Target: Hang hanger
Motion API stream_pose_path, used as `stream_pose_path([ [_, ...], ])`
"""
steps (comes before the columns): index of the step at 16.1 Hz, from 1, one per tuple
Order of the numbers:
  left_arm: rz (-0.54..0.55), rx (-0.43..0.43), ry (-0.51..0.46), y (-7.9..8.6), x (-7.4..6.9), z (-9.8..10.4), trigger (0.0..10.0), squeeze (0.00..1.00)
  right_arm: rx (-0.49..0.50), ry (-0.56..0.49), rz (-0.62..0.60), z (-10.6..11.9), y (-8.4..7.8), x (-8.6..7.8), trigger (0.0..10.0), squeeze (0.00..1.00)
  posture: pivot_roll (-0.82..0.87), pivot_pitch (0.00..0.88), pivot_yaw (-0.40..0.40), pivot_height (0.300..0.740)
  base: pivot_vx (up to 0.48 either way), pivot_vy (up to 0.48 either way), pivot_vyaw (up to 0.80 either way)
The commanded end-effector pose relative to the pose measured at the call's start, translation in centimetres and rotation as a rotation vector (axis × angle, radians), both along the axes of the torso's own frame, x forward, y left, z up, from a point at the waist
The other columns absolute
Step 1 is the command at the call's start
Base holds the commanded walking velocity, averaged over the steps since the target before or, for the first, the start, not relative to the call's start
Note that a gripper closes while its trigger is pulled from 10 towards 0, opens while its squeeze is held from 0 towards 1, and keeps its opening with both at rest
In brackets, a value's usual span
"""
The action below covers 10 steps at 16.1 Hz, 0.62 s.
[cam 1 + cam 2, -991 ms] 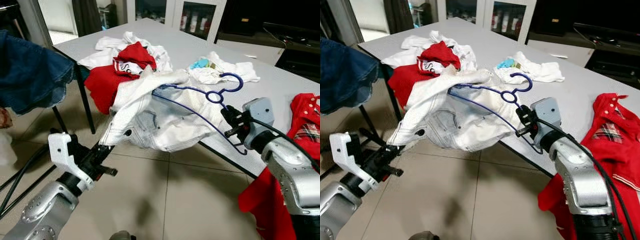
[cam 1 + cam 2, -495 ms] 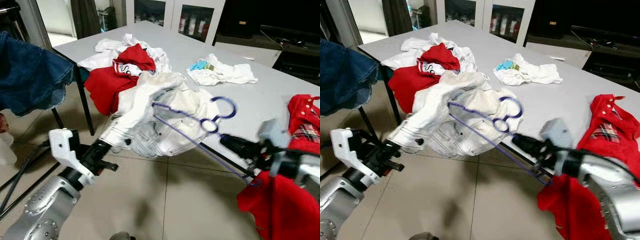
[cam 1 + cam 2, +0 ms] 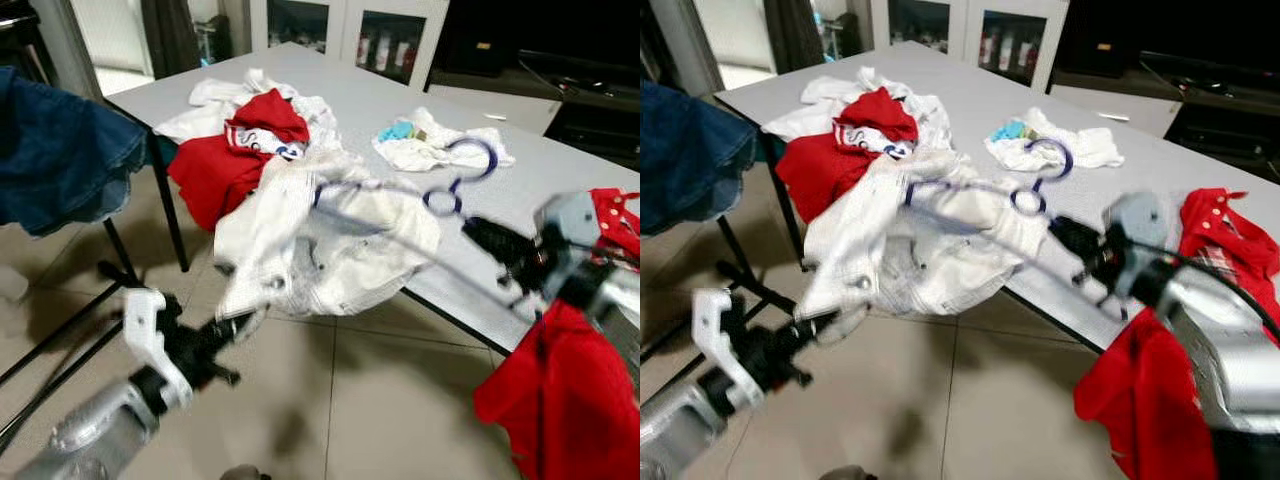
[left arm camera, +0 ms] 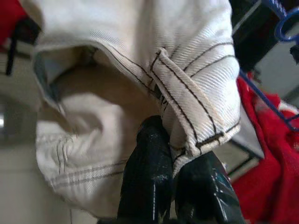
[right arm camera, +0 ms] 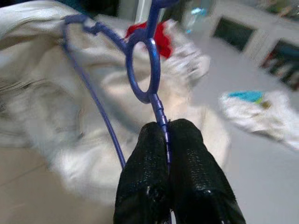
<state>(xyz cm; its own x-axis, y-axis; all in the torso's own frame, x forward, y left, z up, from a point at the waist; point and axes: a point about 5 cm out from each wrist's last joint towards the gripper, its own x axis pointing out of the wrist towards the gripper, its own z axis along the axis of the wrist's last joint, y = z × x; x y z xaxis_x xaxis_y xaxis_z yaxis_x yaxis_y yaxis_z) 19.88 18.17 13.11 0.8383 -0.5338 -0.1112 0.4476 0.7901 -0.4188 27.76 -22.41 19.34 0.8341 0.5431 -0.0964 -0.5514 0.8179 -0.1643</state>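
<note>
Right end effector (image 5: 168,135) (clamped) on hanger (image 5: 142,70)

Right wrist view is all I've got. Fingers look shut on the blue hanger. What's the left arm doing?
Observer: Left gripper is shut on a seam flap of the white denim jacket, low, off the table edge.
Operator: Jacket on the hanger yet?
Observer: Partly. In the left eye view the blue hanger runs into the jacket's top; the rest droops over the table edge toward the floor.
Operator: Where's my right gripper relative to the table?
Observer: Right gripper sits above the table's near edge, just below the hanger's loop, beside a red garment hanging off the table.
Operator: Anything else near the jacket?
Observer: A red and white clothes pile lies on the table just behind it.
</note>
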Motion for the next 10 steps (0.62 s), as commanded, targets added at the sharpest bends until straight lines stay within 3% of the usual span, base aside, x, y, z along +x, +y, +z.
stream_pose_path([
  [1,-0.004,-0.032,0.015,0.0,-0.2,0.3,10.0,0.00,0.020,-0.094,-0.140,1.7,-1.6,0.7,10.0,0.00,0.09,0.000,-0.045,0.740,0.000,0.000,0.00],
  [4,-0.049,-0.047,0.125,-0.1,-2.1,-1.8,10.0,0.00,0.035,-0.119,-0.210,1.9,-2.1,1.1,10.0,0.00,0.08,0.000,-0.044,0.740,0.000,0.000,0.00],
  [5,-0.023,0.000,0.242,1.0,-3.6,-5.0,10.0,0.00,0.034,-0.120,-0.214,1.8,-1.9,1.1,10.0,0.00,0.08,0.000,-0.042,0.740,0.000,0.000,0.00],
  [9,0.058,0.009,0.325,2.7,-4.7,-6.9,10.0,0.00,0.039,-0.135,-0.249,2.1,-2.0,1.5,10.0,0.00,0.08,0.000,-0.050,0.740,0.000,0.000,0.00],
  [10,0.080,0.038,0.373,3.4,-5.5,-8.5,10.0,0.00,0.043,-0.150,-0.274,2.5,-2.2,1.8,10.0,0.00,0.08,0.000,-0.053,0.740,0.000,0.000,0.00],
])
